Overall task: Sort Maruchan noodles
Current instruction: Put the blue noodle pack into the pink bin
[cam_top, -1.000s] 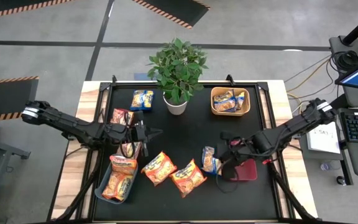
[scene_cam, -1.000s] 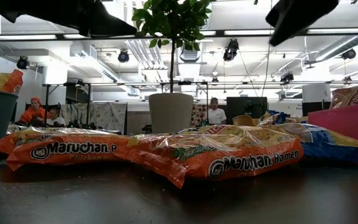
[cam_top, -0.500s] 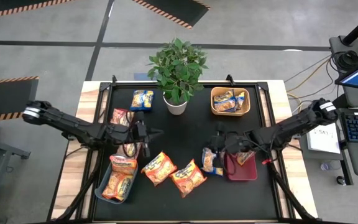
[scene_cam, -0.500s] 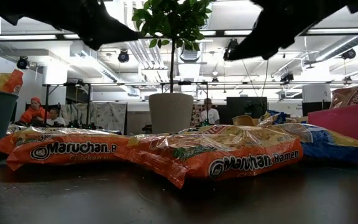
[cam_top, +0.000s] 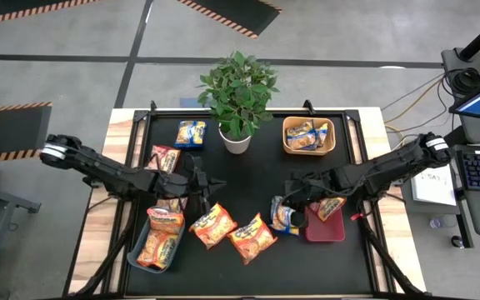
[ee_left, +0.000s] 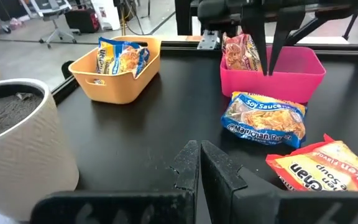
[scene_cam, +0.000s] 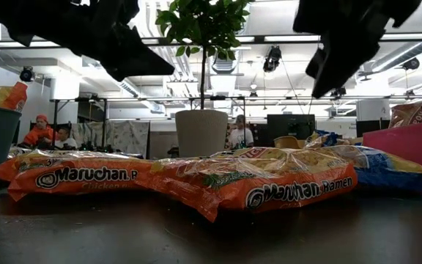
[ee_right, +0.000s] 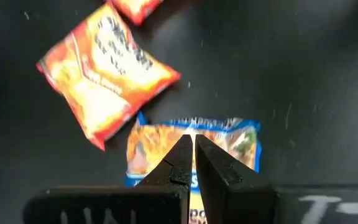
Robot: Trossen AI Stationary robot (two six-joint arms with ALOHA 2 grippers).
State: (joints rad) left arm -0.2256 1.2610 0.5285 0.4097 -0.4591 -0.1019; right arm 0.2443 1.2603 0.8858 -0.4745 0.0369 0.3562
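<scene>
High view showed the right tool (cam_top: 294, 182) closed and empty, hovering just over the blue-and-yellow soy sauce packet (cam_top: 285, 216) that lay on the black desk (cam_top: 248, 171) touching the 9 o'clock wall of the pink bin (cam_top: 323, 229); the right wrist view had its shut fingers pointing straight down at that packet. One red-pink packet (cam_top: 330, 208) leaned inside the pink bin. Further out toward 12 o'clock, the orange bin (cam_top: 309, 150) held two blue-and-yellow packets.

On the other side, the left tool (cam_top: 209, 181) was likewise shut with nothing in it, poised above the desk's middle, at about 3 o'clock of the red-pink packets (cam_top: 163, 156) lying loose there. Below it, two orange packets (cam_top: 232, 231) rested side by side on the desk near 6 o'clock, and the grey-blue bin (cam_top: 134, 252) at 7 o'clock carried two or three orange packets. A lone blue-and-yellow packet (cam_top: 190, 132) sat at 11 o'clock, beside the potted plant (cam_top: 237, 96).

By my reckoning the sorting was roughly half done: each bin had its colour started, while the soy sauce packet, the far blue-and-yellow one, both loose orange packets and the red-pink ones were left to place.
</scene>
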